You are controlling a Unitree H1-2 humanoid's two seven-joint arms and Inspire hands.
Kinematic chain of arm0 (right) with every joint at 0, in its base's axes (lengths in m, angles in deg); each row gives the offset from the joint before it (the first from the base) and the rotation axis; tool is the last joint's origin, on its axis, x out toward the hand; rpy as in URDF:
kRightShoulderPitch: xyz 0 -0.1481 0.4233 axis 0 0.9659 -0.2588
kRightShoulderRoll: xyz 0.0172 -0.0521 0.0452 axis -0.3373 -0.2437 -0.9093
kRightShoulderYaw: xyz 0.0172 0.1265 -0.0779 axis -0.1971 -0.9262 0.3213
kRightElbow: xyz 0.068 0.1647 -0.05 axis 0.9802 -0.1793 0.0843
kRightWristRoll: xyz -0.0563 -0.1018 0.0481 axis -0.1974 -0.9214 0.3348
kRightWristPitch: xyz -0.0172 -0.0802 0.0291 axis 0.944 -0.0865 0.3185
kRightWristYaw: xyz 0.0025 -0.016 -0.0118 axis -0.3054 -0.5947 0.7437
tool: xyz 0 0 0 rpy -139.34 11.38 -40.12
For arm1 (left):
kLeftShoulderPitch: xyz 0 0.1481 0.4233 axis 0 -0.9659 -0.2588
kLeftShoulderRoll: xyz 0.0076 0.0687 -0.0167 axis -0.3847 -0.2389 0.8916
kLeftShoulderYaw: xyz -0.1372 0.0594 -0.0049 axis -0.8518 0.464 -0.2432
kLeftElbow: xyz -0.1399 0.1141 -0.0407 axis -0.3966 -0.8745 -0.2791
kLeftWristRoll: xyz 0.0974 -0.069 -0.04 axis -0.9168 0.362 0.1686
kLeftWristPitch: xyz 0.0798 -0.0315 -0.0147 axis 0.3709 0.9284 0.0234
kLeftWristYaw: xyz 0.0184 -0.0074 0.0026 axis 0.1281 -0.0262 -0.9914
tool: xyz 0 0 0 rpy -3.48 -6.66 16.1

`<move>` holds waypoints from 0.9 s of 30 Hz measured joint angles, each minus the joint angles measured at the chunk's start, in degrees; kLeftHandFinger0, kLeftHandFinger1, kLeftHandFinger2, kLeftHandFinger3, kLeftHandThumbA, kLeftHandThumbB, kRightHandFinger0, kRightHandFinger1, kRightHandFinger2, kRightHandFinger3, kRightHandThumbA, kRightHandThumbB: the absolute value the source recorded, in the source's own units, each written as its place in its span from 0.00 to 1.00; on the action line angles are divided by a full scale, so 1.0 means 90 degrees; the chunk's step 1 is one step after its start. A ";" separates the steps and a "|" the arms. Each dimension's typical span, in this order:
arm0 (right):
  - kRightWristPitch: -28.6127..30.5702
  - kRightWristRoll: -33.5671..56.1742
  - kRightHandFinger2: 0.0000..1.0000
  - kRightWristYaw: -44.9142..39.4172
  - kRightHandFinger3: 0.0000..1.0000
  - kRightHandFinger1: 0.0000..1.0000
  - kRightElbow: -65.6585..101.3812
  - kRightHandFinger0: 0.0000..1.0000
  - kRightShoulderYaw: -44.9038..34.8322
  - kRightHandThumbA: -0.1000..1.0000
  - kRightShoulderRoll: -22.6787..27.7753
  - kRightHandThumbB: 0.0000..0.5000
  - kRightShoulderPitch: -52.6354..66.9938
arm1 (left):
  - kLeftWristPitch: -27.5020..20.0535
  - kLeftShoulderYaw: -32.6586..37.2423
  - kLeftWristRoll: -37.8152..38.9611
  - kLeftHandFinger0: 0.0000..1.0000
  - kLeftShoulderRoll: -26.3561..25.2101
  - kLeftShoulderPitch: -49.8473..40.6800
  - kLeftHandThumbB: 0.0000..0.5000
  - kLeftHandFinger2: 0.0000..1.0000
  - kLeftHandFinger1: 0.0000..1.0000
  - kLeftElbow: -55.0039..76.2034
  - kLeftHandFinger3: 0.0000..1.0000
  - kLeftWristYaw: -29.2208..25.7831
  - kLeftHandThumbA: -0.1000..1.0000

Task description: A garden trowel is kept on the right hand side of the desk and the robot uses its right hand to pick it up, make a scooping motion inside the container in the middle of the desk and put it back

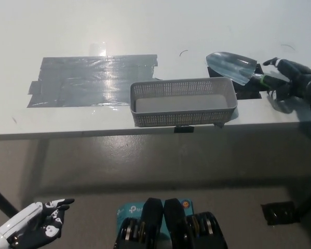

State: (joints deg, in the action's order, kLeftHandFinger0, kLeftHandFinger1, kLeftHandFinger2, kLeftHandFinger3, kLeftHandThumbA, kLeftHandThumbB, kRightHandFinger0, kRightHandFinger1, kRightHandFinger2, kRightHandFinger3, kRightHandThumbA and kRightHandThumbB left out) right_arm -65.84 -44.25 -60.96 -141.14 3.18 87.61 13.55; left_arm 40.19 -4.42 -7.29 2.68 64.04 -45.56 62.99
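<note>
Resting at lower left, below the table's (145, 31) front edge, the white left robot hand (37, 225) has its fingers spread and holds nothing. Grey tape patch (93, 80) on the table's left half. Grey mesh container (184, 102) sits mid-table at the front edge. Trowel (232, 66) lies just behind the container's right end, partly on a black mat (247, 92). Its long axis runs roughly left-right and slightly diagonal, with the blade tip pointing left and away and the handle pointing right. Black right robot hand (290, 78) covers the handle; cannot tell whether it grips.
</note>
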 measured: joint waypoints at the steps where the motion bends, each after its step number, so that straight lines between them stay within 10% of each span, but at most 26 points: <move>1: 0.0010 -0.0010 1.00 0.0000 1.00 1.00 0.0000 1.00 0.0019 0.61 -0.0019 0.98 0.0000 | 0.0001 0.0000 0.0004 1.00 0.0000 0.0001 0.71 1.00 1.00 0.0000 1.00 0.0010 0.50; 27: 0.0090 -0.0129 1.00 0.0007 1.00 1.00 -0.1121 1.00 0.0245 0.57 -0.0032 1.00 -0.0260 | 0.0044 0.0009 0.0052 1.00 0.0008 0.0124 0.67 0.95 0.98 0.0013 1.00 0.0185 0.60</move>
State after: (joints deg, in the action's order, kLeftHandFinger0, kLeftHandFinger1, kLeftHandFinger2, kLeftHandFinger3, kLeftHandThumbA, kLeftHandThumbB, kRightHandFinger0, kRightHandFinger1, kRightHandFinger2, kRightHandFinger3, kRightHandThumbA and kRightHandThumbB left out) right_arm -65.03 -45.41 -60.90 -151.22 5.39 87.32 11.21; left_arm 40.59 -4.34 -6.82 2.75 65.15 -45.45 64.65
